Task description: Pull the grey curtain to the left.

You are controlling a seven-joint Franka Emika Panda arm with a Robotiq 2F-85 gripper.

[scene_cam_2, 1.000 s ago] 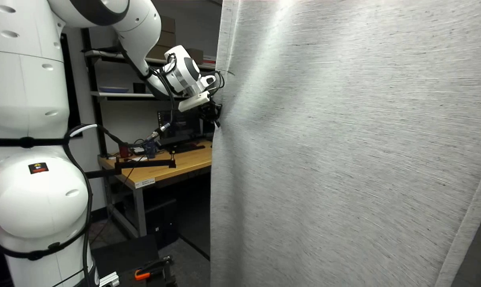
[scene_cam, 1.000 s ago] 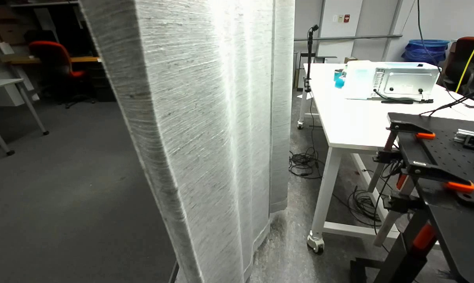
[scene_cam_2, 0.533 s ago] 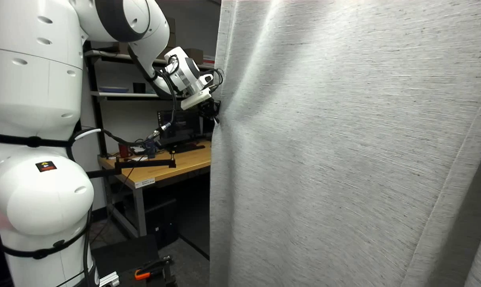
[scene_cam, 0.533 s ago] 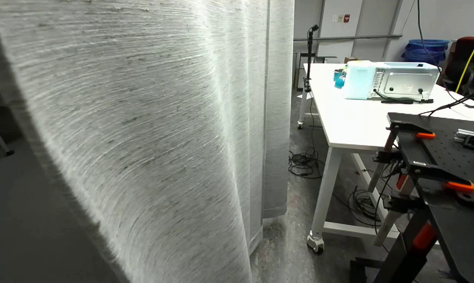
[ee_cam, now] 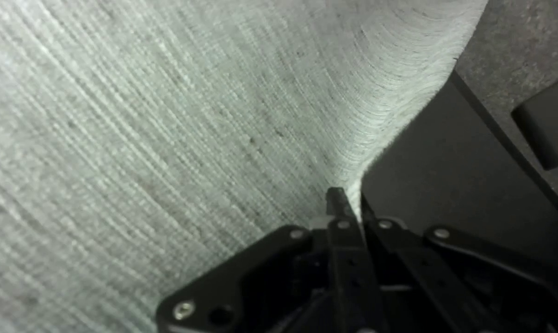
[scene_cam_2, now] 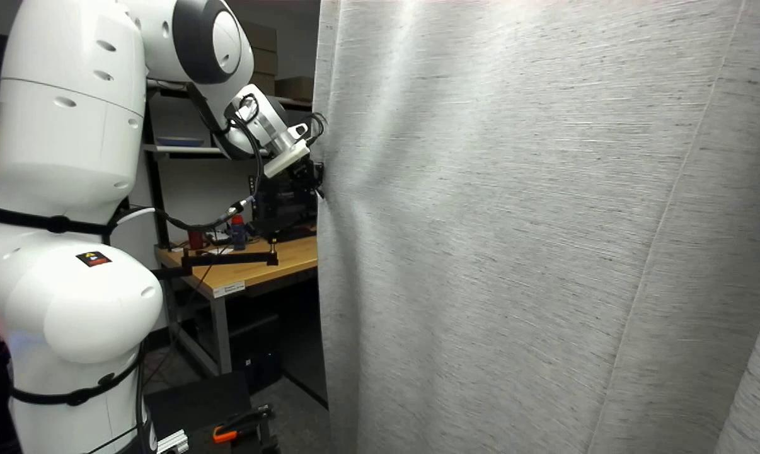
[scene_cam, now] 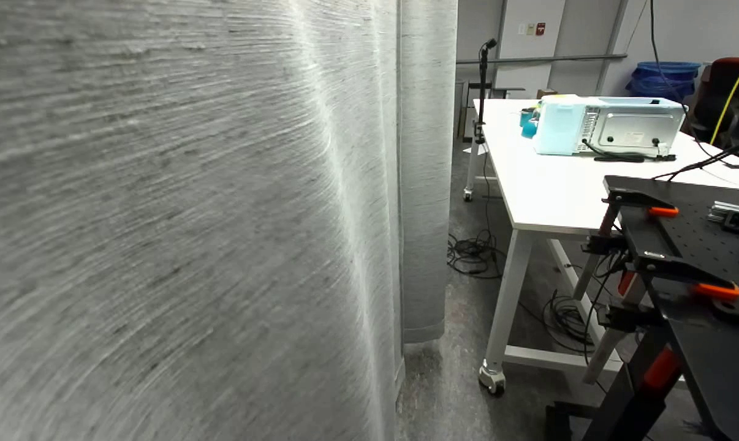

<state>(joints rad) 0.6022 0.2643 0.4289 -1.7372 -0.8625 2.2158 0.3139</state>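
At the bottom of the wrist view, the black metal two-fingered gripper (ee_cam: 354, 206) has its fingers almost together, a thin fold pinched between them: the edge of the tall pale grey curtain of streaked woven fabric (ee_cam: 191, 138). From the tips the cloth spreads over the left and top of that view. In an exterior view, creases run outward from the hold, and the curtain (scene_cam_2: 512, 221) fills the right-hand side from top to bottom, while the rounded white robot arm with black straps (scene_cam_2: 58, 277) stands on the left, its wrist tilted down toward the fabric's edge. Behind the arm is a wooden-topped desk (scene_cam_2: 295, 255); beyond it, a light grey shelf (scene_cam_2: 197, 150) bears a shallow blue dish (scene_cam_2: 179, 141).

In an exterior view, the curtain (scene_cam: 234, 233) hangs in vertical folds across the left and centre. To its right, nearest, are a black metal table (scene_cam: 725, 355) and two black bar clamps with orange grips (scene_cam: 682, 269) on its edge; then a white table on castors (scene_cam: 559, 190) carrying a box-shaped white and silver appliance (scene_cam: 630, 128); farther off, a round bin with a blue liner (scene_cam: 663, 79).
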